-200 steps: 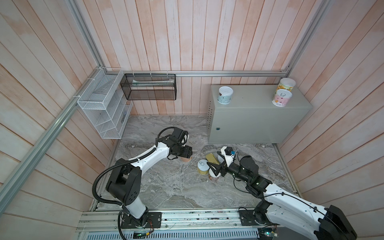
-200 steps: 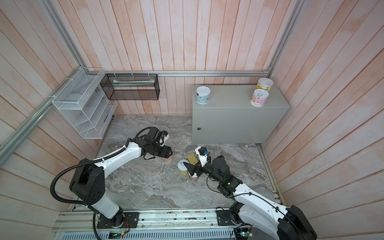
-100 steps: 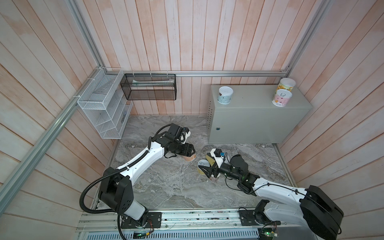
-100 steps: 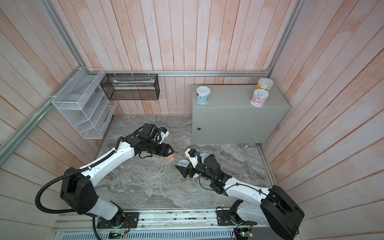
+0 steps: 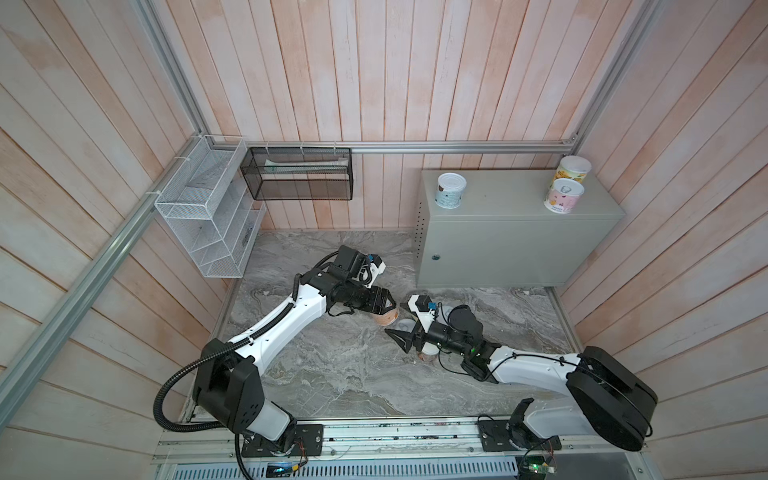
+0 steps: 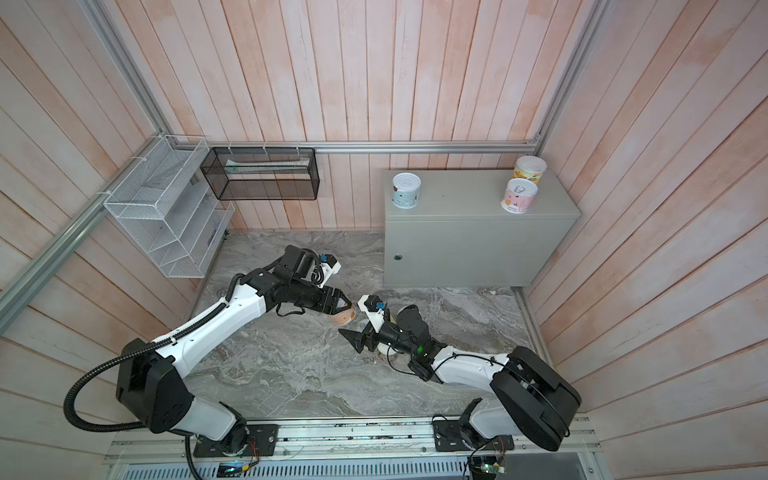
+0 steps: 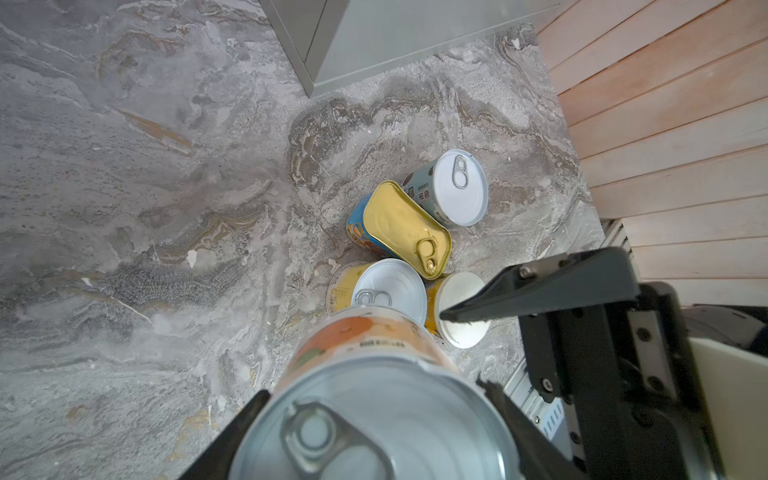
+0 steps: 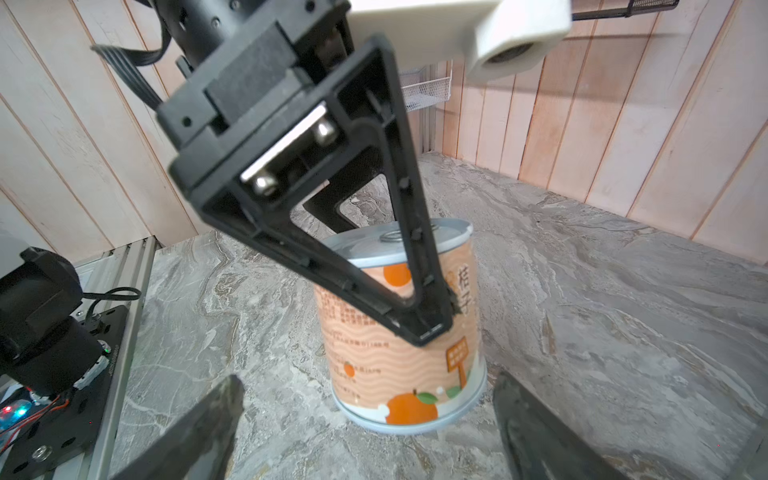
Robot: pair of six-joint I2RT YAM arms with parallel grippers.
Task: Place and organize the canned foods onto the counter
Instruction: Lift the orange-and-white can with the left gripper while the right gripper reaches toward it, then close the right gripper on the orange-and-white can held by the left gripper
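My left gripper (image 5: 388, 311) is shut on an orange-labelled can (image 8: 399, 332) with a silvery pull-tab top (image 7: 374, 415), upright well above the grey slab. My right gripper (image 5: 402, 340) stands open facing this can from close by, one finger (image 8: 199, 432) on each side of its base, not touching. Behind it on the slab cluster a blue rectangular can with a gold top (image 7: 403, 228) and three round cans (image 7: 453, 187) (image 7: 382, 291) (image 7: 461, 307). The counter (image 5: 519, 237) carries three round cans (image 5: 451, 190) (image 5: 573, 169) (image 5: 563, 195).
A white wire basket (image 5: 208, 216) and a black mesh basket (image 5: 297, 174) hang on the back-left walls. Wooden walls close in the slab (image 5: 332, 374). The right arm (image 5: 532, 368) lies low over the slab's right side, covering most of the can cluster in both top views.
The right arm has swung left, away from the can cluster, bringing its open gripper up to the orange can. The left gripper has shifted slightly right with the can.
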